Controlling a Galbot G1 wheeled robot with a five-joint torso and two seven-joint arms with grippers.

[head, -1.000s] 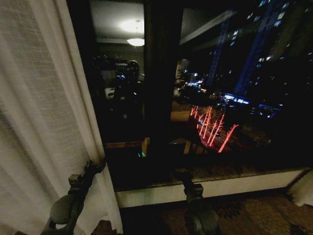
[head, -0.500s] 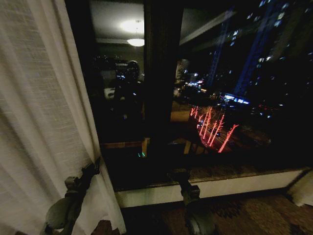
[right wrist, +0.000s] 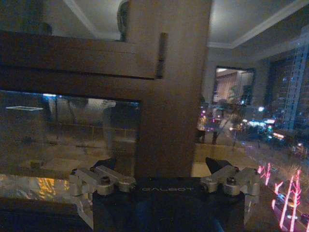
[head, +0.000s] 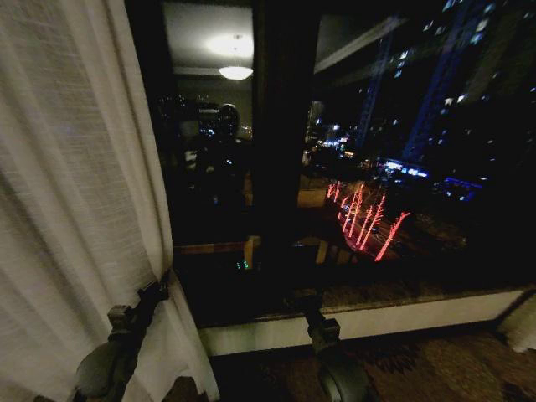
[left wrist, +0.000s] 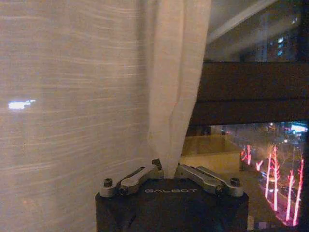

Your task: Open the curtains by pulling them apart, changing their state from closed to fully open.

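At the left edge of the scene, the left curtain panel hangs gathered well clear of the window's dark centre post. Its inner edge falls near the left side of the glass. The left gripper sits low at that inner edge; in the left wrist view the left gripper has its fingers drawn nearly together with a fold of the sheer fabric pinched between the tips. Grip looks firm on the hem fold, judged from how the cloth funnels down into the jaws.

Right gripper is low and centre, in front of the sill. In the right wrist view the right gripper has its fingers spread wide with nothing between them, facing the window frame.

A pale bit of fabric at the far right lower corner may be the other panel; cannot confirm.

Progress, as a judgement: glass is almost wholly uncovered, so the opening is largely done. What is left appears to be letting go of the left panel, and checking the right side is fully back.
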